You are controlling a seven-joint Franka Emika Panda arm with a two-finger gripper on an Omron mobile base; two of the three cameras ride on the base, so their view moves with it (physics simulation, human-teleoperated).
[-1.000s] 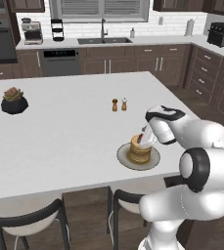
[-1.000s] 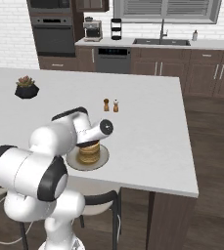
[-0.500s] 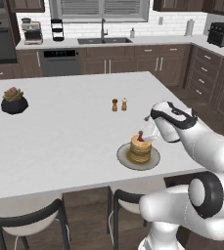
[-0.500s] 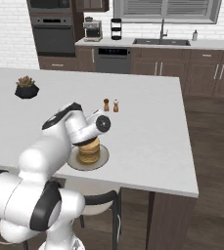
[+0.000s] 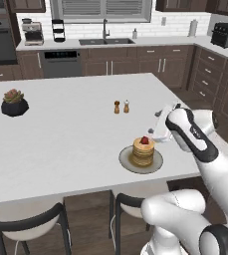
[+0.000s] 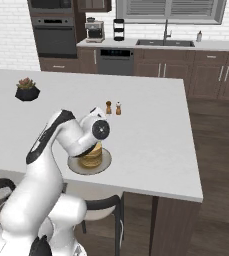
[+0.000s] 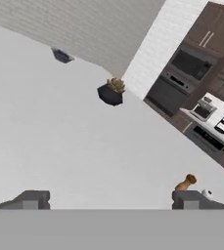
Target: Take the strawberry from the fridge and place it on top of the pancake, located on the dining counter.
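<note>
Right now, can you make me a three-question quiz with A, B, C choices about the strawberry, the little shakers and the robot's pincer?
1. Where is the strawberry?
A. on top of the pancake
B. beside the potted plant
C. on the floor

2. How many small shakers stand on the dining counter?
A. one
B. two
C. four

3. How is the pincer?
A. shut on the strawberry
B. shut on a shaker
C. open, holding nothing

Answers: 1 A, the red berry sits on the stack on its plate. 2 B, a brown one and a pale one stand side by side. 3 C, its fingertips stand wide apart in the hand view.
</note>
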